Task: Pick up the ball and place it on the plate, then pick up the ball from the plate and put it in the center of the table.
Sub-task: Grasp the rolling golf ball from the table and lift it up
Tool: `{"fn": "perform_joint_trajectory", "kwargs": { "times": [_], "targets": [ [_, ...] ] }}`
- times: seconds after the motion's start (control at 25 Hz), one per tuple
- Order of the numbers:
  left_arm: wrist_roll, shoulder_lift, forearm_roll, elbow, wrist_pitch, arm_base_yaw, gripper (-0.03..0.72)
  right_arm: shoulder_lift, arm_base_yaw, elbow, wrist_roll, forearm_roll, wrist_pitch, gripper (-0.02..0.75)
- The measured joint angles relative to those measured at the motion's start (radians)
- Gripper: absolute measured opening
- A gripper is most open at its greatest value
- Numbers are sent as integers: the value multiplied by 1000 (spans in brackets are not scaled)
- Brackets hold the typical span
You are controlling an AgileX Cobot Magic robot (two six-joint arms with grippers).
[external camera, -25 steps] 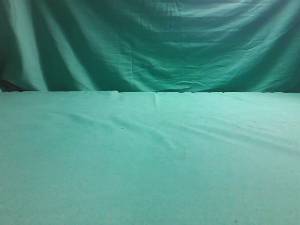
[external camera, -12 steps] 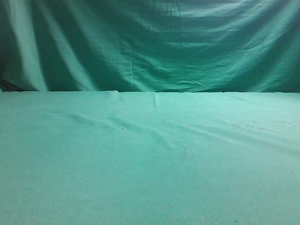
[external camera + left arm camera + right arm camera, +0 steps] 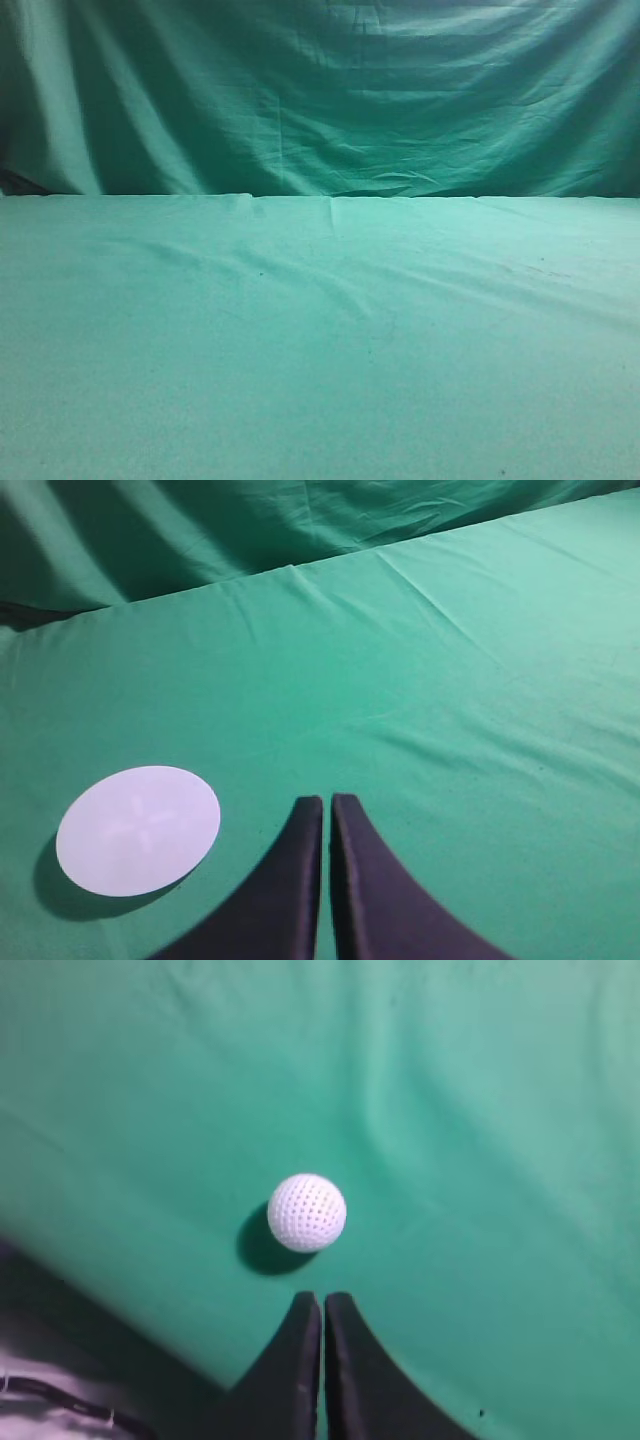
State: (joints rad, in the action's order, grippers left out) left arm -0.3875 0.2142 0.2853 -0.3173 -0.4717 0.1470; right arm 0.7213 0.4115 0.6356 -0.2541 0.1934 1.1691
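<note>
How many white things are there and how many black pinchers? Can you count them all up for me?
White balls: 1, the ball
White plates: 1, the plate
Black grippers: 2, the left gripper and the right gripper, both closed and holding nothing
Total: 4, all over the green table

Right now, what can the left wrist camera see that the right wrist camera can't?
Only the left wrist view shows the plate, white, round and bare, lying left of the shut left gripper, plus the draped backdrop. Only the right wrist view shows the ball, white and dimpled, resting just ahead of the shut right gripper without touching it. Both show the table with its green cloth.
</note>
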Motion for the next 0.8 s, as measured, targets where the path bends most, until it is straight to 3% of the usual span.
{"fn": "perform_joint_trajectory", "kwargs": {
  "times": [0.72,0.76,0.8],
  "targets": [
    [0,0,-19,0,2,0,0,341,274,2,102,-121,-151,0],
    [0,0,-21,0,2,0,0,357,278,2,102,-123,-151,48],
    [0,0,-21,0,2,0,0,371,278,2,102,-124,-153,48]
  ]
}}
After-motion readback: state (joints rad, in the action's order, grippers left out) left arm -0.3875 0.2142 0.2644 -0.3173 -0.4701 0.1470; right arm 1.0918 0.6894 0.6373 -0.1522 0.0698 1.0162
